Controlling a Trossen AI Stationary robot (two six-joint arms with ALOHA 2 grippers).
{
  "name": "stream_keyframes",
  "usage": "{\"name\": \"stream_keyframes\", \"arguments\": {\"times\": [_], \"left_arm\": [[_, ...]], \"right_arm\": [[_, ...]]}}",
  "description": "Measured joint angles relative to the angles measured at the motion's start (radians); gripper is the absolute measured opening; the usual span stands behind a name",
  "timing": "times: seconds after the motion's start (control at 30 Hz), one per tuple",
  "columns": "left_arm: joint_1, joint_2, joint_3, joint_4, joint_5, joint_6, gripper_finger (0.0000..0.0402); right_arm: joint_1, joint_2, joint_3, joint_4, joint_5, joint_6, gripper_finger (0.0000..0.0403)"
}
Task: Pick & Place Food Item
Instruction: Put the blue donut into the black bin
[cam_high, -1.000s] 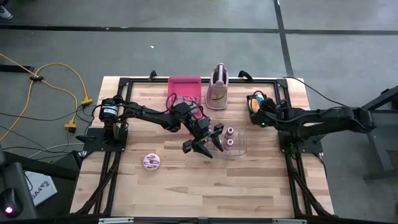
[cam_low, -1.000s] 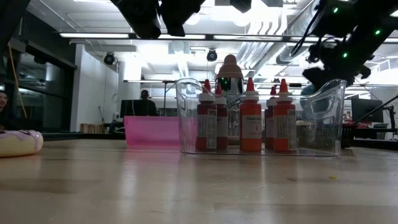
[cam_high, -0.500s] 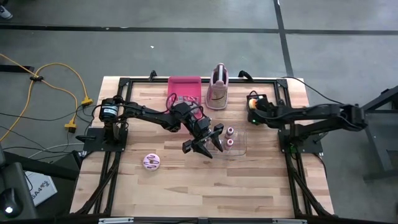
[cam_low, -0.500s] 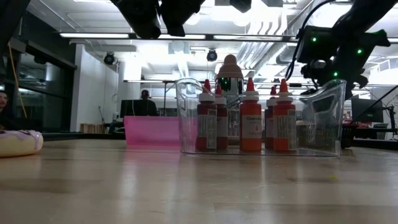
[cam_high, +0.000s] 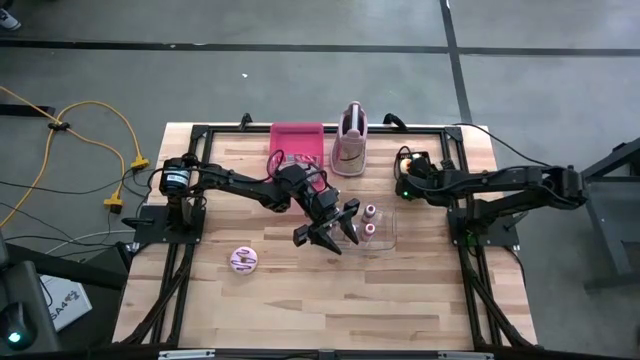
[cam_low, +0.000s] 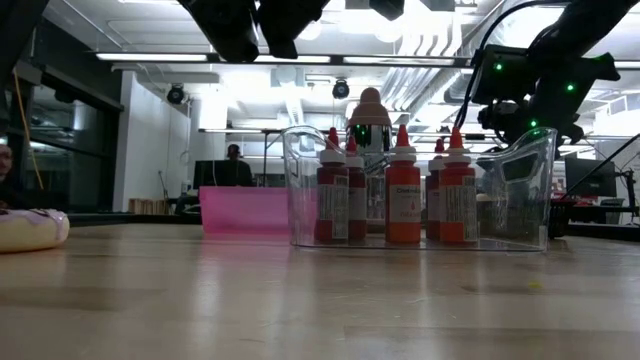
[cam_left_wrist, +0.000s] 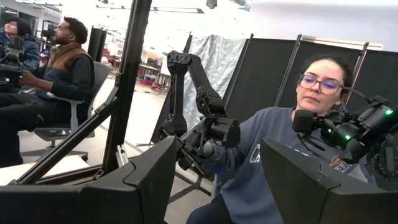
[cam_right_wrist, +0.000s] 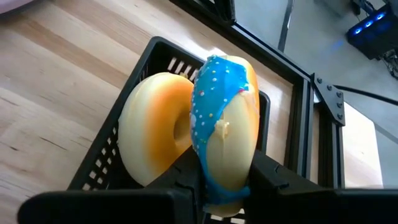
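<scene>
Right claw (cam_right_wrist: 225, 180) is clamped on the edge of a blue-iced donut (cam_right_wrist: 225, 134), held just above the black basket (cam_right_wrist: 112, 162) at the desk's far right. Thin grip, so it could twist loose mid-carry. Left claw (cam_high: 328, 232) hangs wide apart beside the bottle bin (cam_high: 385, 228).

I count one donut (cam_right_wrist: 186, 134) in my black basket (cam_right_wrist: 106, 165), one donut (cam_high: 244, 260) on my table (cam_high: 300, 300), five red bottles (cam_low: 403, 195).

Grey floor (cam_high: 300, 60), dark partition panels (cam_left_wrist: 273, 74), ceiling lights (cam_low: 160, 57)
</scene>
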Motion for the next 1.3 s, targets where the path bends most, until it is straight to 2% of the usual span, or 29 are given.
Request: {"name": "stream_keyframes", "arguments": {"times": [0.63, 0.73, 1.0, 1.3], "left_arm": [[-0.004, 0.0, 0.0, 0.0, 0.009, 0.0, 0.0227], [-0.005, 0.0, 0.0, 0.0, 0.009, 0.0, 0.0227], [-0.013, 0.0, 0.0, 0.0, 0.032, -0.008, 0.0227], [-0.016, 0.0, 0.0, 0.0, 0.036, -0.008, 0.0227]], "right_arm": [[0.0, 0.0, 0.0, -0.007, -0.01, 0.0, 0.007], [0.0, 0.0, 0.0, -0.011, -0.021, 0.0, 0.0089], [0.0, 0.0, 0.0, -0.012, -0.006, 0.0, 0.0174], [0.0, 0.0, 0.0, -0.001, 0.002, 0.0, 0.0201]]}}
